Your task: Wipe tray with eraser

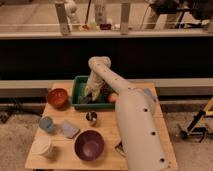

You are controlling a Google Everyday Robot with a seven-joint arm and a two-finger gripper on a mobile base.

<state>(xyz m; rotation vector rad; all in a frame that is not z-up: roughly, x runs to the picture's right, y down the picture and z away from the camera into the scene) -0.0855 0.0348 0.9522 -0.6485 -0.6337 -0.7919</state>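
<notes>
Gripper (88, 97) lowered inside green tray (79, 83) at table's rear; jaw state not discernible.

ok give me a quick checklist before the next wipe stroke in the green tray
1. Gripper down inside the green rectangular plastic tray: ok.
2. Small dark eraser block in the gripper: cannot tell, the arm hides it.
3. Eraser touching the tray floor: cannot tell.
4. Tray resting flat on the wooden table: ok.
5. Orange fruit at the tray's right end, close to the stroke path: not ok.
6. Red-orange bowl apart from the tray's left wall: ok.
</notes>
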